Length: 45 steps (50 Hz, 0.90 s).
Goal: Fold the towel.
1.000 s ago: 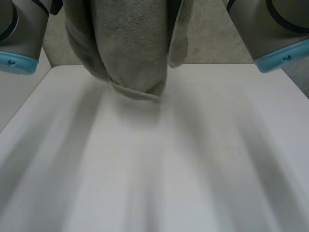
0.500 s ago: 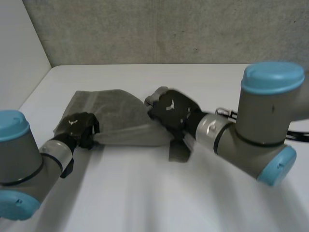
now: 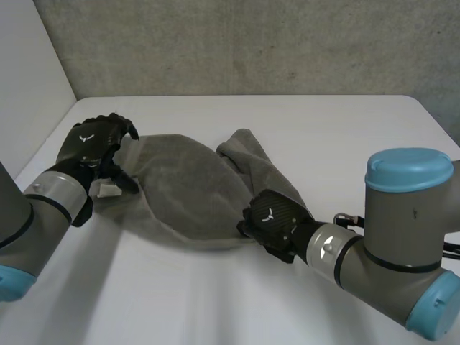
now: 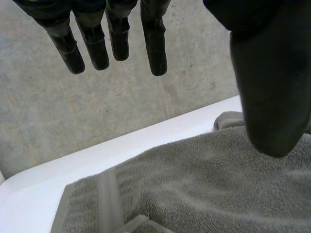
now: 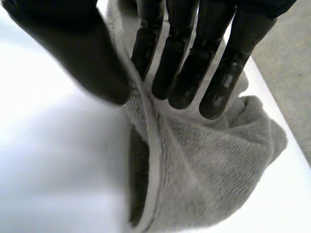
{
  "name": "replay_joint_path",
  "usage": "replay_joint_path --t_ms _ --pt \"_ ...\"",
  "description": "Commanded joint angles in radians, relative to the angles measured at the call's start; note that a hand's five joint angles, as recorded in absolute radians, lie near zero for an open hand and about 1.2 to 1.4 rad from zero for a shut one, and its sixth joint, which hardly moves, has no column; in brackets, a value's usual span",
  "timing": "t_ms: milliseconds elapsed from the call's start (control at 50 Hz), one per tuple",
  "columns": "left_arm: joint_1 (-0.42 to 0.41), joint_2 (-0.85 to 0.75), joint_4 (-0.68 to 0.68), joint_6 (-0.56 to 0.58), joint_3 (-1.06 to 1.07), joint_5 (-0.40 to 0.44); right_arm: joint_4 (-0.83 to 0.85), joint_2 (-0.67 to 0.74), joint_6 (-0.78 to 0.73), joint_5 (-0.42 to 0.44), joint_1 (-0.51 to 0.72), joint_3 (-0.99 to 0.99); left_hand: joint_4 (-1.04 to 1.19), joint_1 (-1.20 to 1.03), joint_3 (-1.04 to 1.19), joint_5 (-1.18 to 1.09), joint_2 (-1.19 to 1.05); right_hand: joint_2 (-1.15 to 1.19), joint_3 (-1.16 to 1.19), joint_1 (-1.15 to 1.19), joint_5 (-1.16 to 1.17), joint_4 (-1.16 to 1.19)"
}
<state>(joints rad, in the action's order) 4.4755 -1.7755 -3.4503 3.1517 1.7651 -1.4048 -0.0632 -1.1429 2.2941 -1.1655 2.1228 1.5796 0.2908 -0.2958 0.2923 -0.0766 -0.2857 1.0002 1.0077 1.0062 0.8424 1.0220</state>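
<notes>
One towel (image 3: 180, 185): right hand (image 3: 275, 218) pinches its hem, left hand (image 3: 92, 142) spreads straight fingers, holding nothing.

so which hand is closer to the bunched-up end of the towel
Right. The right hand pinches the towel at its edge, just beside the bunched end. The left hand hovers open over the opposite end.

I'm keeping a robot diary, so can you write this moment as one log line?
towel: bunched on table | left hand: open, over its left end | right hand: pinching its near edge
</notes>
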Motion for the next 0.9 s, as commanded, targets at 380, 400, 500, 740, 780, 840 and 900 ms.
replay_joint_path --t_ms 380,400,500,740,780,840,900 --pt "0.033 -0.424 0.180 0.508 -0.380 0.165 0.134 -0.196 0.042 -0.019 -0.107 0.335 -0.039 0.044 -0.041 -0.001 0.034 -0.554 -0.562 -0.560 -0.571 -0.576" --pt "0.034 -0.449 0.195 0.510 -0.416 0.165 0.134 -0.196 0.042 -0.019 -0.107 0.335 -0.039 0.044 -0.041 -0.001 0.034 -0.554 -0.562 -0.560 -0.571 -0.576" --pt "0.037 -0.518 0.229 0.512 -0.516 0.162 0.138 -0.196 0.042 -0.016 -0.147 0.355 -0.039 0.044 -0.041 -0.001 0.034 -0.557 -0.565 -0.563 -0.574 -0.579" --pt "0.036 -0.653 0.387 0.522 -0.703 0.078 0.140 -0.196 0.042 -0.006 -0.155 0.361 -0.039 0.044 -0.041 -0.001 0.034 -0.560 -0.568 -0.566 -0.577 -0.582" --pt "0.037 -0.662 0.405 0.522 -0.716 0.075 0.140 -0.195 0.042 -0.002 -0.155 0.364 -0.039 0.044 -0.041 -0.001 0.034 -0.563 -0.570 -0.569 -0.580 -0.585" --pt "0.037 -0.667 0.431 0.522 -0.725 0.073 0.143 -0.196 0.042 -0.002 -0.155 0.364 -0.039 0.044 -0.041 -0.001 0.034 -0.563 -0.570 -0.569 -0.580 -0.585" --pt "0.036 -0.665 0.444 0.524 -0.727 0.070 0.144 -0.195 0.042 -0.002 -0.155 0.366 -0.013 0.018 -0.014 -0.027 0.008 -0.566 -0.573 -0.572 -0.583 -0.588"
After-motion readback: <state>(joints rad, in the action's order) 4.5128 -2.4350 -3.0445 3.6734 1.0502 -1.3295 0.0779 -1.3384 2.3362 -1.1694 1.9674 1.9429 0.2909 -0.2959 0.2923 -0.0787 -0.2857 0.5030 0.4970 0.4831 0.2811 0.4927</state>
